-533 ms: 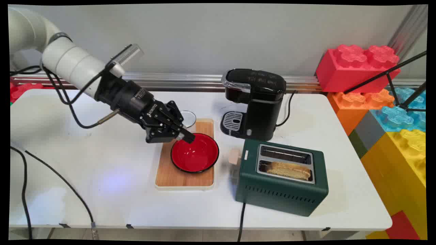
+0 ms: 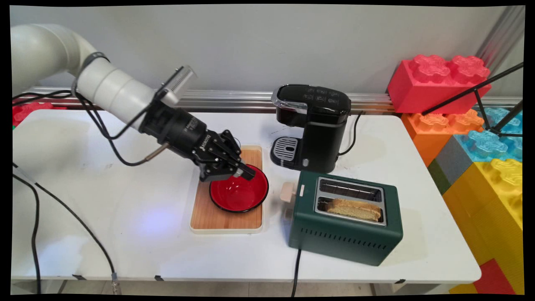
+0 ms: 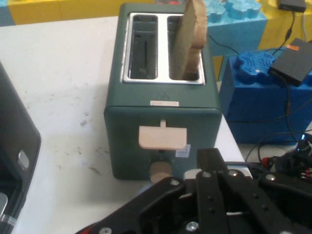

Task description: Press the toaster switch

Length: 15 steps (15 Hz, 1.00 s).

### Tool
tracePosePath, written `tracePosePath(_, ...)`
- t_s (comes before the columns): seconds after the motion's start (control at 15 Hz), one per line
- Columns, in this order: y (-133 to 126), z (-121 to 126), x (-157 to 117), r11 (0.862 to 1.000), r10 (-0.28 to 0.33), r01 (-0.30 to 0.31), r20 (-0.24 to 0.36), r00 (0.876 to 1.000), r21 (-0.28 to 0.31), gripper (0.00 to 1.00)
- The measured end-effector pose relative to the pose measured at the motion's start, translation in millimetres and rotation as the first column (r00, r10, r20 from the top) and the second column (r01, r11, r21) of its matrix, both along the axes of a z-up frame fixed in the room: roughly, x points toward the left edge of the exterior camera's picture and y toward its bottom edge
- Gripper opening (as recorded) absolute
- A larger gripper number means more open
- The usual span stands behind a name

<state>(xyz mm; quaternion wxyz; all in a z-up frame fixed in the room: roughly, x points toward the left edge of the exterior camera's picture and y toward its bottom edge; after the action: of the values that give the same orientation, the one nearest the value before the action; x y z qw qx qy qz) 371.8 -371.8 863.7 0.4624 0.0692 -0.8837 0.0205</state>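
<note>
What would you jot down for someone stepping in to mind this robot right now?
Gripper: low over the far rim of the red bowl; whether it is open or shut cannot be told.
Red bowl: empty, on the wooden board at mid-table.
Green toaster: right of the board, one bread slice in its near slot, the other slot empty. The hand view looks at its lever end.
Black coffee machine: behind the toaster, plugged in.
</note>
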Motion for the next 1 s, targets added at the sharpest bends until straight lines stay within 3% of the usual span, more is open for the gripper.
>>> tracePosePath(1.0,-15.9,-34.4,-47.9,1.000,0.016,-0.016,0.003,1.000,-0.009,0.00)
